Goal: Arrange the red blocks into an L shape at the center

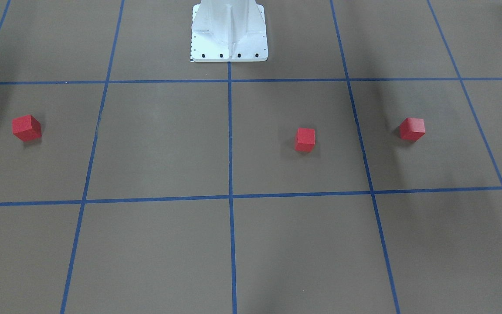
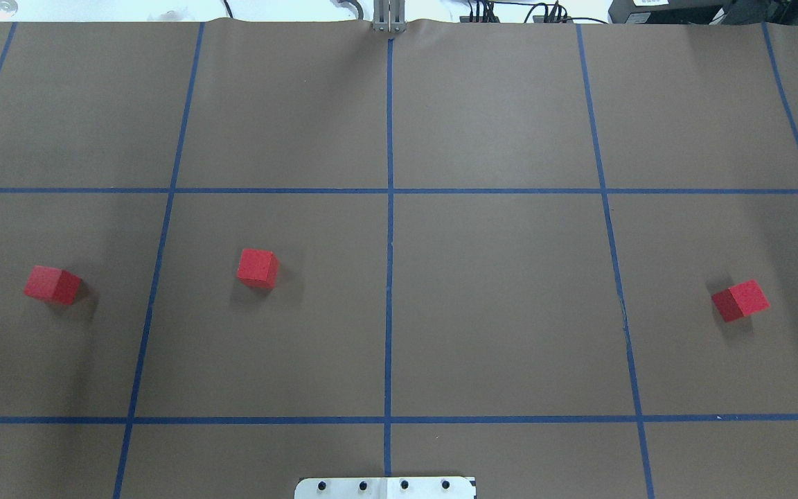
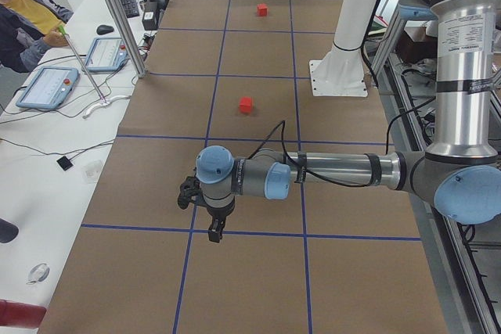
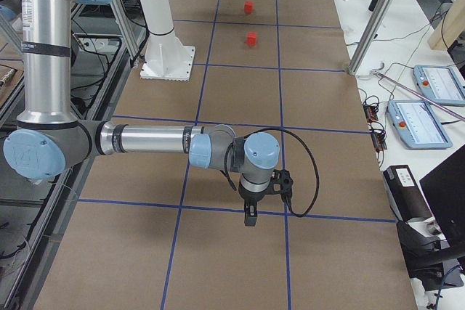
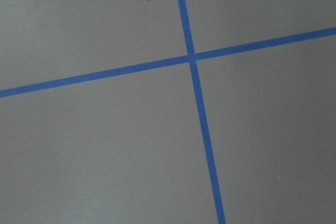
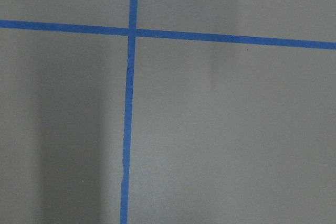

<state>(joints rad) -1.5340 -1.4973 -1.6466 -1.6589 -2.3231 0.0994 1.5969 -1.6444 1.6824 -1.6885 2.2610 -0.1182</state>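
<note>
Three red blocks lie apart on the brown paper. In the overhead view one [image 2: 52, 285] is at the far left, one [image 2: 258, 268] left of the centre line, and one [image 2: 740, 300] at the far right. The front view shows them mirrored [image 1: 412, 129], [image 1: 305, 139], [image 1: 26, 127]. My left gripper [image 3: 213, 232] shows only in the left side view, hanging above the table near a tape crossing. My right gripper [image 4: 249, 219] shows only in the right side view, also above a tape line. I cannot tell whether either is open or shut. Both wrist views show only paper and tape.
Blue tape lines [image 2: 389, 208] divide the table into grid squares. The white robot base [image 1: 229, 35] stands at the middle of the robot's edge. An operator [image 3: 23, 13], tablets [image 3: 47, 87] and aluminium posts [image 3: 117, 13] stand along the far side.
</note>
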